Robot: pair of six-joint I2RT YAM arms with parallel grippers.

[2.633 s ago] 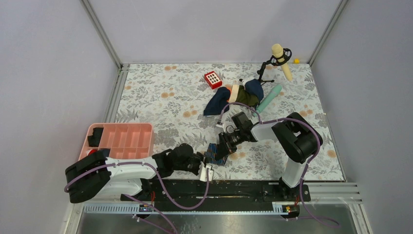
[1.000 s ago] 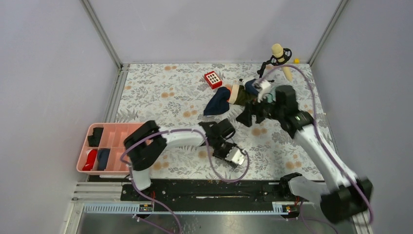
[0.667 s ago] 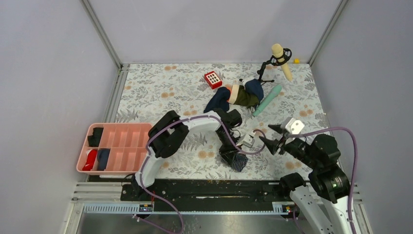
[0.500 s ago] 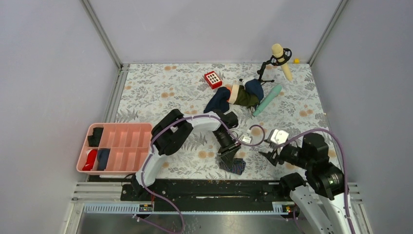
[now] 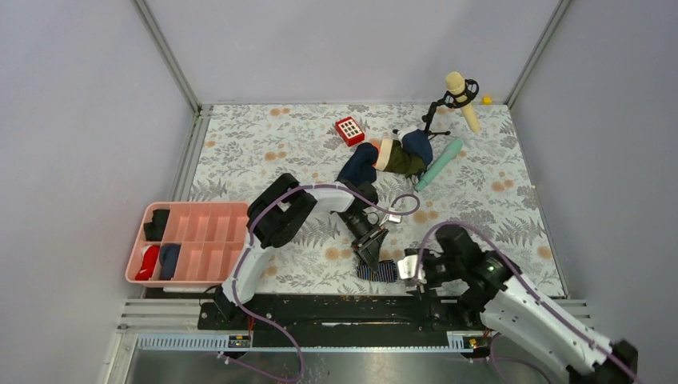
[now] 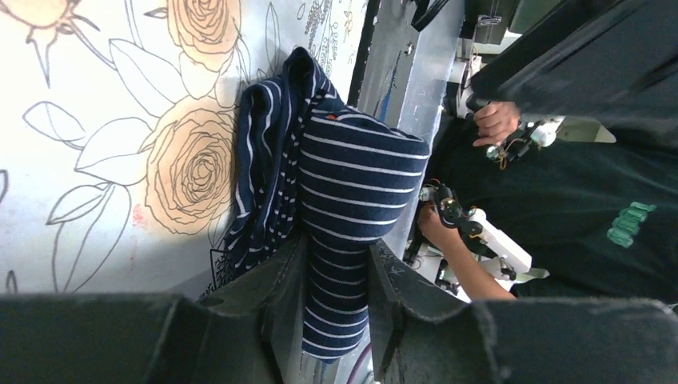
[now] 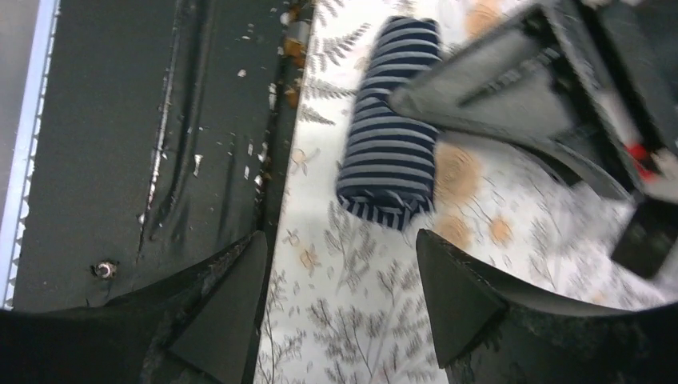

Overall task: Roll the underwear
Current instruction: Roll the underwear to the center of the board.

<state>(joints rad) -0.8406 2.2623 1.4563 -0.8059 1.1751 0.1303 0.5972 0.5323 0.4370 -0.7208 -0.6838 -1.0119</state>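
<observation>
The underwear [image 5: 381, 271] is a tight navy roll with pale stripes, lying on the flowered mat near the table's front edge. In the left wrist view the roll [image 6: 352, 192] sits squeezed between my two dark fingers, with a looser striped fold beside it on the mat. My left gripper [image 5: 371, 256] [image 6: 336, 276] is shut on the roll from the far side. My right gripper [image 5: 408, 270] [image 7: 342, 276] stands open just right of the roll, nothing between its fingers. The right wrist view shows the roll [image 7: 392, 156] ahead of those fingers, with the left gripper [image 7: 512, 88] on it.
A pink tray [image 5: 209, 210] with small items sits at the left. At the back lie a plain navy cloth [image 5: 357, 166], a green and tan garment [image 5: 397, 158], a red keypad [image 5: 349, 130], a teal cylinder [image 5: 440, 164] and a microphone stand [image 5: 458, 92]. A black rail [image 5: 320, 308] runs along the near edge.
My right arm has swung away and back to the near edge, ending beside the roll. My left gripper kept hold of the underwear and shifted slightly right.
</observation>
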